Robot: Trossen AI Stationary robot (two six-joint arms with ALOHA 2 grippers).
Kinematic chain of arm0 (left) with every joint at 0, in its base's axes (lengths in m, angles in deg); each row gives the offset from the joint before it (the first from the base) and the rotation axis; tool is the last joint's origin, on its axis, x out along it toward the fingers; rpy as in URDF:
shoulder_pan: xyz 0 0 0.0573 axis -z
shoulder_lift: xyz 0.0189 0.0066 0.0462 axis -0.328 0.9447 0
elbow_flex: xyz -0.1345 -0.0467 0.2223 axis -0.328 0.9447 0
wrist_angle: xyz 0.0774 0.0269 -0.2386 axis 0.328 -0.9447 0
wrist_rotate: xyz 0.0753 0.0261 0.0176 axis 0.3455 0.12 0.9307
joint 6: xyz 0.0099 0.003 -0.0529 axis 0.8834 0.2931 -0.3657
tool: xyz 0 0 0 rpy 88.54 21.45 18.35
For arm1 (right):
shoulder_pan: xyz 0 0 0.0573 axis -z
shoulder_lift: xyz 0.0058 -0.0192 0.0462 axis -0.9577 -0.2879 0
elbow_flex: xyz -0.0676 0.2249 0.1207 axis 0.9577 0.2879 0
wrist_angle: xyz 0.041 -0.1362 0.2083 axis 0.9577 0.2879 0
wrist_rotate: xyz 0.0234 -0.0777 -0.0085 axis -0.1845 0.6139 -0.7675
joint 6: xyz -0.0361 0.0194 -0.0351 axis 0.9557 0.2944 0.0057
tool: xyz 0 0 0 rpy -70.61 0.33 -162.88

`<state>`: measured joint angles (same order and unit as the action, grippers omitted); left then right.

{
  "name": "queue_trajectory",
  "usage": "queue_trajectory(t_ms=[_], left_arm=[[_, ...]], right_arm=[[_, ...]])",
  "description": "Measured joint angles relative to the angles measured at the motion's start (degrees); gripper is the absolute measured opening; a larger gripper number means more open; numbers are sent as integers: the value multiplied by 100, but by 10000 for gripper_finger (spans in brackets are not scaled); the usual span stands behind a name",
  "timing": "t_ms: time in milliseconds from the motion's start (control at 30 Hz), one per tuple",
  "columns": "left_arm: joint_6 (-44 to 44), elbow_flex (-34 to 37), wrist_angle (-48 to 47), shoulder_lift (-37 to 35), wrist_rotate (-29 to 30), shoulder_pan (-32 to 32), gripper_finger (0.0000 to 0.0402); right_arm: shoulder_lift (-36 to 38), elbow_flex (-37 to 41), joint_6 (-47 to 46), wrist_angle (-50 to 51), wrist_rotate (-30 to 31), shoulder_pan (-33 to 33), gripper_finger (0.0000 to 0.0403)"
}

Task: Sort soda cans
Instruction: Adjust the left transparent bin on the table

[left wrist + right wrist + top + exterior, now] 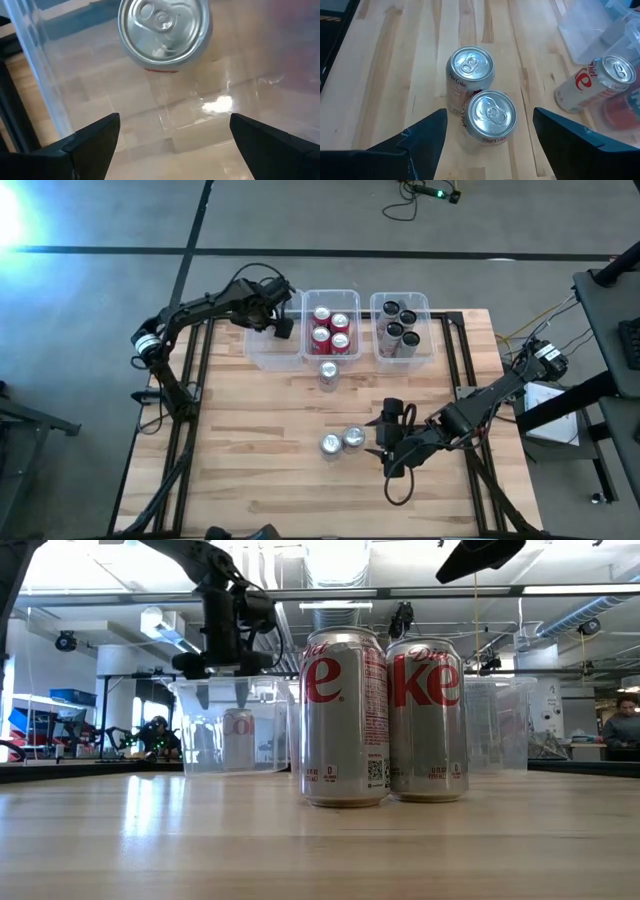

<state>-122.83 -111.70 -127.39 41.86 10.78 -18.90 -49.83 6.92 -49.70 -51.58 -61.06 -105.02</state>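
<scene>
Left arm stretched toward table's far side, wrist bent downward, left gripper (pixel 283 320) with fingers (pixel 92 137) spread wide, nothing between them. Right arm folded low, reaching inward, right gripper (pixel 381 438) likewise parted, fingers (pixel 425 132) wide and empty.

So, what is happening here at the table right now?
A two-arm robot is sorting soda cans into clear bins. The left gripper hangs open over the left bin, where one Diet Coke can already stands. The middle bin holds four red cans, the right bin four black cans. The right gripper is open beside two Diet Coke cans on the table; another silver can stands before the middle bin.
</scene>
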Motion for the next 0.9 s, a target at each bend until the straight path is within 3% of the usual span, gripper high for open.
queue_trajectory(t_ms=[667,900], left_arm=[[-60,81,-61,-36,162,-38,361],[-118,81,543,-111,511,-195,362]], right_arm=[[0,9,-61,87,-13,-26,306],[0,9,-102,93,-13,-26,296]])
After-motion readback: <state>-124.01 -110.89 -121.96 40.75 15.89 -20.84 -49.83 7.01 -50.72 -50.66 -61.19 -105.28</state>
